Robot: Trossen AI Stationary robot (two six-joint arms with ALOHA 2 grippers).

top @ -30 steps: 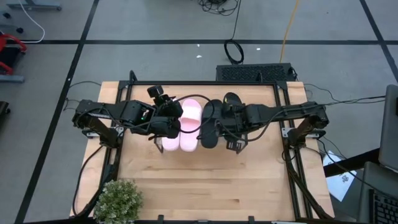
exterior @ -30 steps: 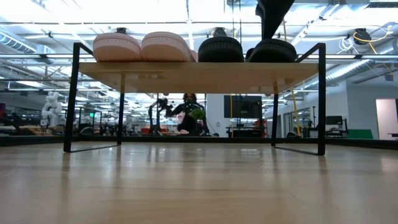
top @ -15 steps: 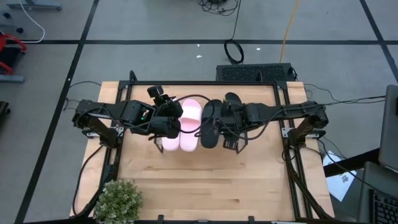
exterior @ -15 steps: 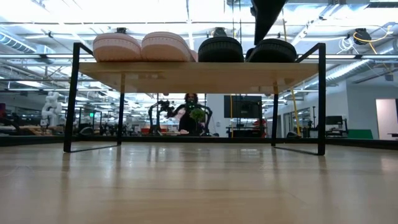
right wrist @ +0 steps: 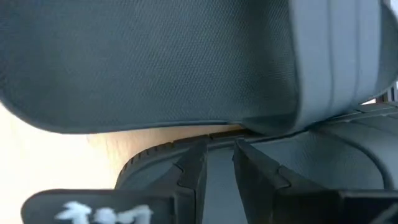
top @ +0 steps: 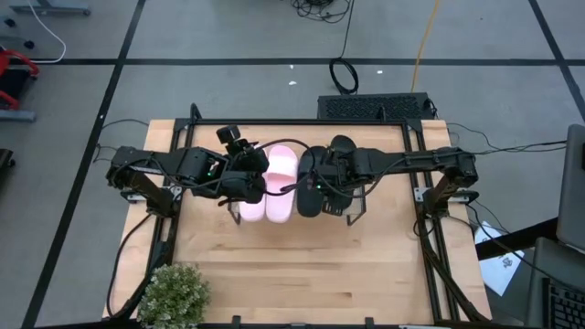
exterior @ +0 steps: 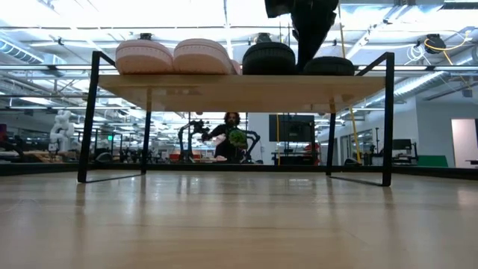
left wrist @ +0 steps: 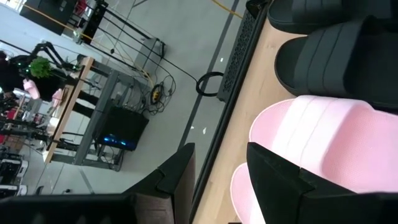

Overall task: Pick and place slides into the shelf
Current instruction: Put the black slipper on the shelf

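The shelf point(exterior: 239, 82) stands on the wooden table point(top: 302, 274) and carries all the slides on its board. Two pink slides point(exterior: 142, 56) point(exterior: 200, 56) lie at its left, and two black slides point(exterior: 269, 58) point(exterior: 328, 66) at its right. My left gripper point(left wrist: 217, 168) is open over the pink pair point(top: 279, 183); whether a finger touches the pink slide point(left wrist: 329, 137) I cannot tell. My right gripper point(top: 322, 183) reaches down between the black slides point(exterior: 310, 45). Its fingers stand close together on the right black slide point(right wrist: 311, 174). My right gripper comes from above onto the right black slide, its fingers point(right wrist: 193, 168) close together over the slide's side edge point(right wrist: 155, 152) next to the other black slide. The gripper hides the place of contact. The slide lies flat on the shelf board.
A potted plant point(top: 174, 292) stands at the table's near left corner. Bare tabletop lies between the shelf and the near edge. A person point(exterior: 228, 138) shows far off in the room behind.
My right gripper has gone toward the table's left, toward the left black slide. The right black slide sits lower and flatter on the shelf board than a second ago.
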